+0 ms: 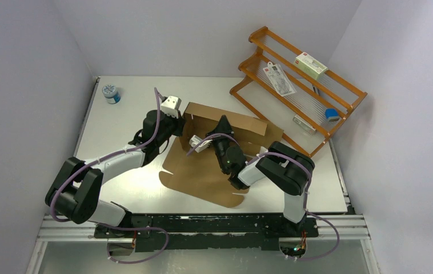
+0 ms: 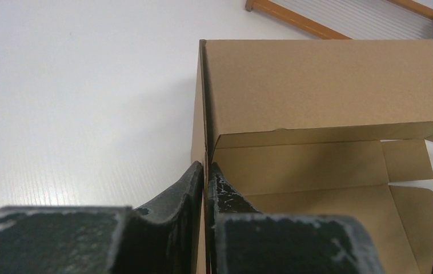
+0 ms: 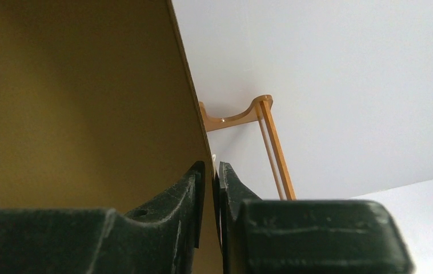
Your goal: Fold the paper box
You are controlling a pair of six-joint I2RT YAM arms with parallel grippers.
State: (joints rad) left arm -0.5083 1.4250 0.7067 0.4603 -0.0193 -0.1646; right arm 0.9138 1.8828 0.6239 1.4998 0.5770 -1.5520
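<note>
1. The box [image 1: 208, 171] is lying on the bench [image 1: 117, 120] between the two hands, part folded, with most of the sheet spreading flat toward the arm bases.
2. The rear wall is standing upright just beyond both hands. In the left wrist view, a short side wall is meeting it at a corner right above the fingertips.
3. The left hand [image 2: 205, 168] is clenching the side wall's edge near that corner, with cardboard pinched between its fingers [image 2: 188, 182].
4. The right hand [image 3: 213, 168] is straddling the edge of an upright panel, one finger on each side, with a thin sliver of gap showing. I cannot tell whether it is gripping or letting go.
5. Judging progress: early to middle. The rear wall and one corner are up.
6. Judging what is left: the broad front panel and the notched tabs near the arm bases are lying unfolded. The right-side wall, hidden behind the right hand [image 1: 223, 127] in the top view, is not showing as locked. No lid is closing over anything yet.
7. Risk, as a guess: the raised walls look held up by the hands alone, so they may flop back if released.
</note>
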